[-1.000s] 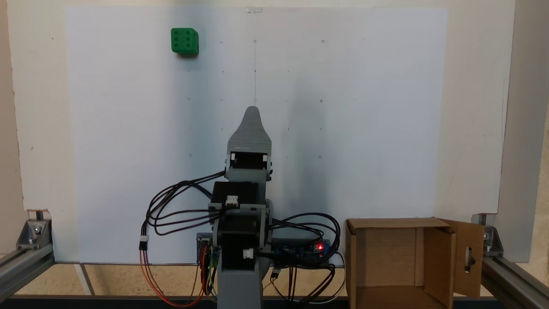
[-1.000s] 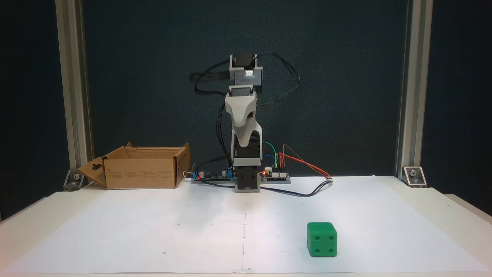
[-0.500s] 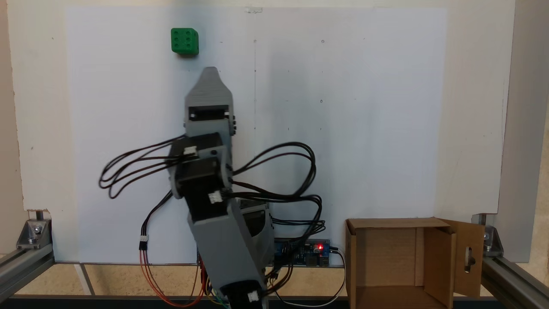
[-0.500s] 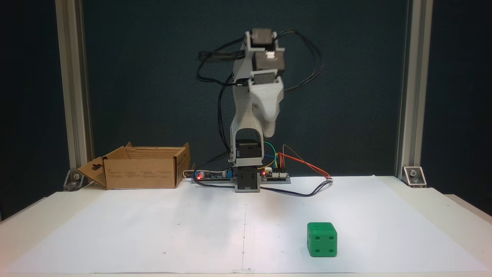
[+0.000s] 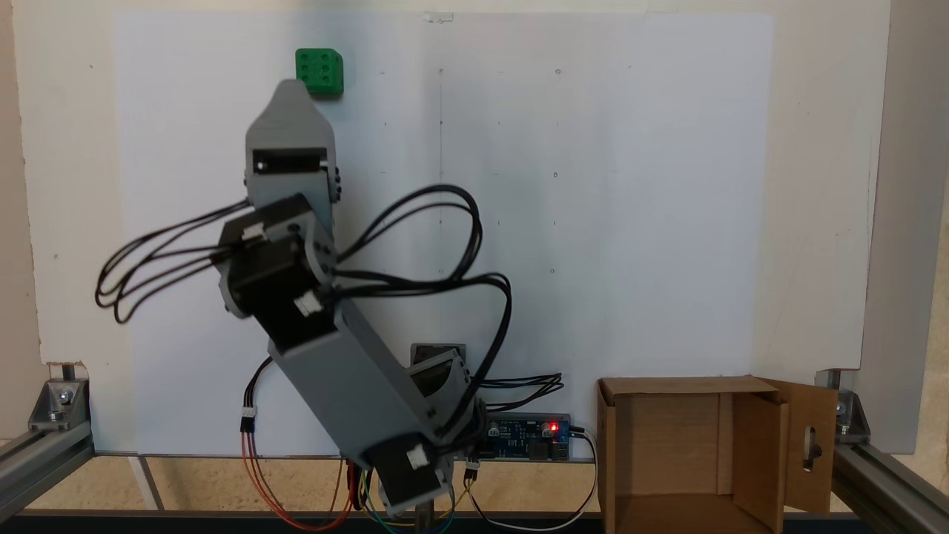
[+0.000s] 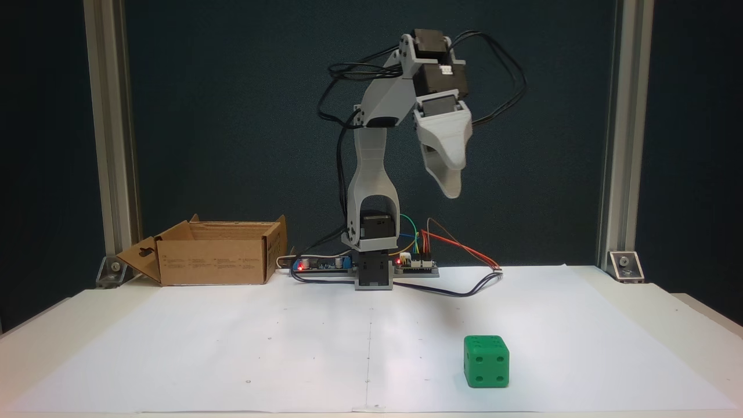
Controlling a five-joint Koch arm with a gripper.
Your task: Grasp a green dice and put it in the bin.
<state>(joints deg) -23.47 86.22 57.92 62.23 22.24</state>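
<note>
A: Listing item 1: green dice [image 6: 486, 369], on white sheet [image 6: 290, 348] atop desk [image 6: 667, 325], near front edge, well apart from bin [image 6: 215, 260].

B: Handling?

A: Prob. light, stiff plastic, smooth; rounded edges may slip. Take across two opp. flat faces, mid-height.

B: Hand [image 6: 450, 188]?

A: Raised over desk, pointing down; holds nothing. Jaws overlap in both fixed views, but are partly open. Bin's floor partly hidden.

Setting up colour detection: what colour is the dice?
Bright green all over, pips included. The dice shows best in the fixed view facing the arm.
</note>
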